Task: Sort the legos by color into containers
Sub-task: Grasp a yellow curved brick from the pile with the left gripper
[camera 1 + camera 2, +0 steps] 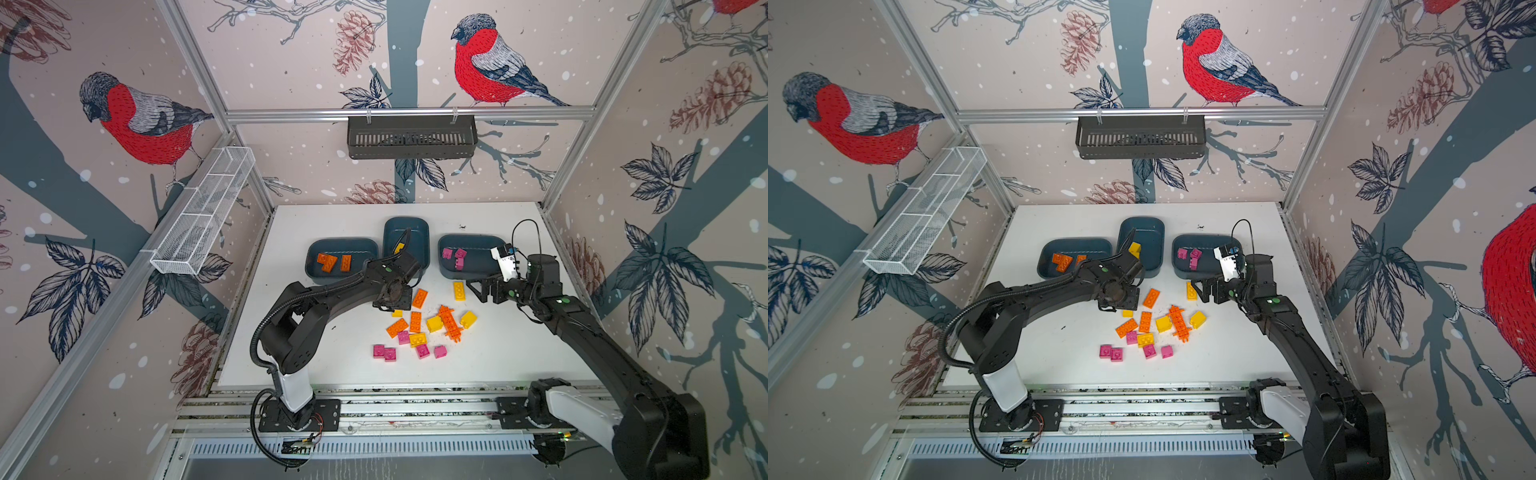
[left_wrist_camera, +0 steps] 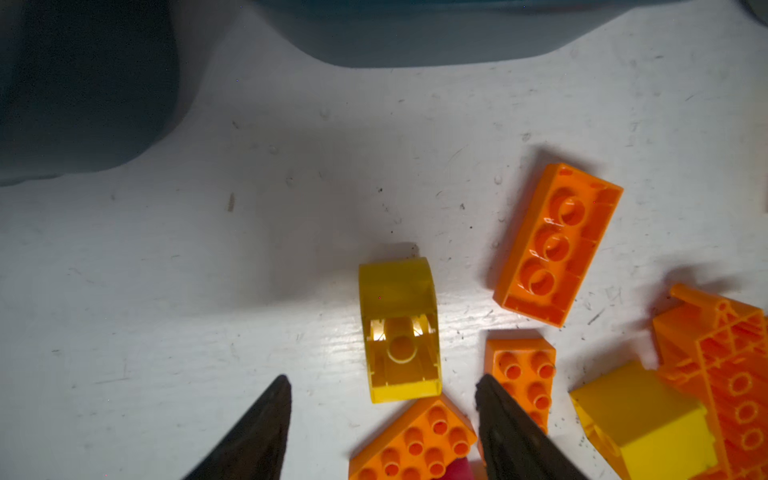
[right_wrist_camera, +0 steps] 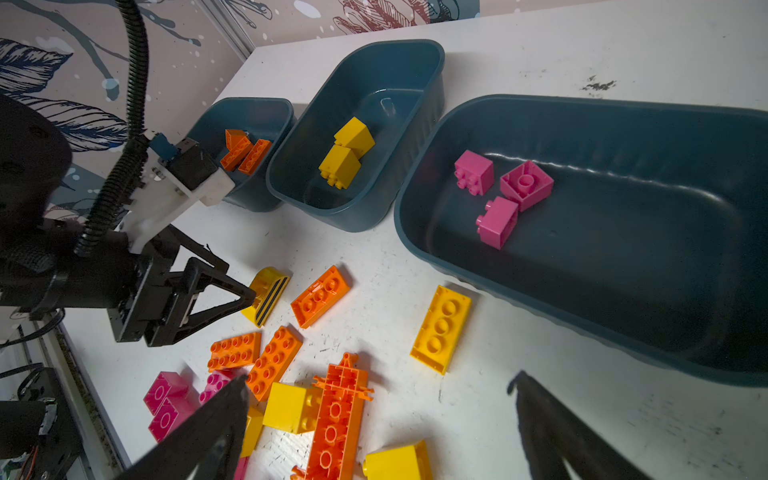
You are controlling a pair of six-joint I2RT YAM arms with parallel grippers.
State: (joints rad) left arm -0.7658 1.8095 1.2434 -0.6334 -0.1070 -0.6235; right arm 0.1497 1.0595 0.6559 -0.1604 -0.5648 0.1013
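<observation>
Three tubs line the back of the counter (image 1: 332,374) in both top views: left tub (image 1: 318,249) with orange bricks (image 1: 332,262), middle tub (image 1: 411,230), right tub (image 1: 478,245) with pink bricks (image 1: 455,257). In front lies the loose pile (image 1: 419,332), all three colours mixed, the spiky piece (image 1: 449,322) in it. My left gripper (image 1: 389,306) points down at the pile's tub-side edge, over a small yellow brick (image 1: 1128,313). My right gripper (image 1: 473,291) hangs just beside a yellow oblong (image 1: 459,290), between pile and right tub.

Left wrist: fingers (image 2: 266,428) stand apart, nothing pinched. The yellow brick (image 2: 399,328), curved, hollow underside towards the camera, lies on the counter just ahead of the tips, in line with the gap. An upturned orange oblong (image 2: 557,245) sits near it.

Right wrist: my right fingers (image 3: 208,424) are spread wide and empty above the counter. Three pink bricks (image 3: 503,195) lie in the right tub, a yellow pair (image 3: 345,153) in the middle tub. The yellow oblong (image 3: 441,328) lies just outside the right tub's wall. The left gripper (image 3: 249,297) has its tips near the curved yellow brick, not touching it.
</observation>
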